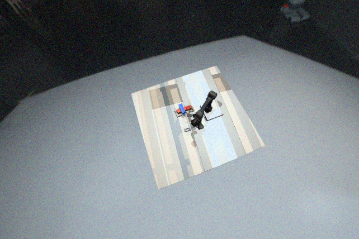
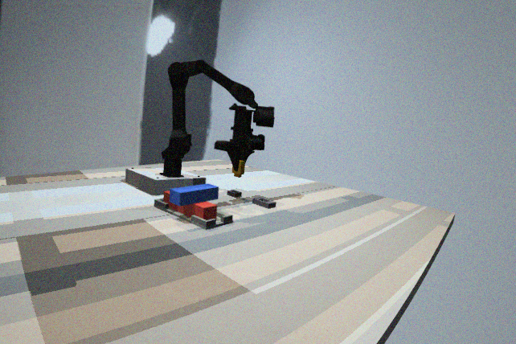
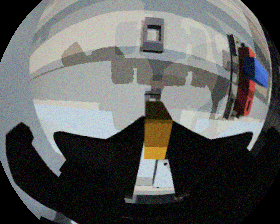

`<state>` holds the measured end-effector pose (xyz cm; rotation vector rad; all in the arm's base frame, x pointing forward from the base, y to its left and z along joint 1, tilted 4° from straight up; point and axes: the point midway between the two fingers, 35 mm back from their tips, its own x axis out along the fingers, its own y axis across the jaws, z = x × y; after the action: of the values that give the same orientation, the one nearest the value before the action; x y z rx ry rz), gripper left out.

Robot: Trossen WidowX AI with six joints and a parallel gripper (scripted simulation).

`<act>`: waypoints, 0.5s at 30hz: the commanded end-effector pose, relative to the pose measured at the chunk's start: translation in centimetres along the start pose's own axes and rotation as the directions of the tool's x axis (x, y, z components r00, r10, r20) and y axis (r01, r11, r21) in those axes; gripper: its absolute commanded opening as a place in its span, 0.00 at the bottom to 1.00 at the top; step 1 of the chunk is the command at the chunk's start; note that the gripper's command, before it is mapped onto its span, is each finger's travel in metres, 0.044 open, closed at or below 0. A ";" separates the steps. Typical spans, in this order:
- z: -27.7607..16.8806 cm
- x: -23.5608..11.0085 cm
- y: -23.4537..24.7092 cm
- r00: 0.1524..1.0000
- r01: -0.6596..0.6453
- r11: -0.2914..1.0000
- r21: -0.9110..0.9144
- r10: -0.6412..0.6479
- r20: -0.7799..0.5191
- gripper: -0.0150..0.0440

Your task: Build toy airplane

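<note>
The gripper point(image 2: 239, 165) is pinching the yellow tail fin point(image 2: 238, 167) and holds it above the counter, apart from the surface, near the arm's base plate point(image 2: 139, 178) at the far edge. Toward the near edge, the red fuselage point(image 2: 205, 210) lies in the cradle point(image 2: 210, 223) and the blue wing point(image 2: 194, 194) sits across its top. So, I judge two parts are seated; what is left is to fit the fin's tab, let go and move clear.
</note>
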<state>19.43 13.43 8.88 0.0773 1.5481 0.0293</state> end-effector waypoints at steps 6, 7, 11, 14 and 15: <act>-0.1 -3.1 0.0 1.000 -0.007 1.000 -0.006 0.007 0.003 0.25; -0.1 -3.4 0.0 1.000 -0.007 1.000 -0.006 0.007 0.003 0.25; -0.3 -4.7 -0.1 1.000 -0.007 1.000 -0.007 0.007 0.003 0.25; -0.5 -5.6 -0.2 1.000 -0.006 1.000 -0.007 0.006 0.003 0.25; -0.5 -5.9 -0.3 1.000 -0.006 1.000 -0.007 0.006 0.003 0.25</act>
<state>18.89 12.83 13.57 0.0746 1.5492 0.0299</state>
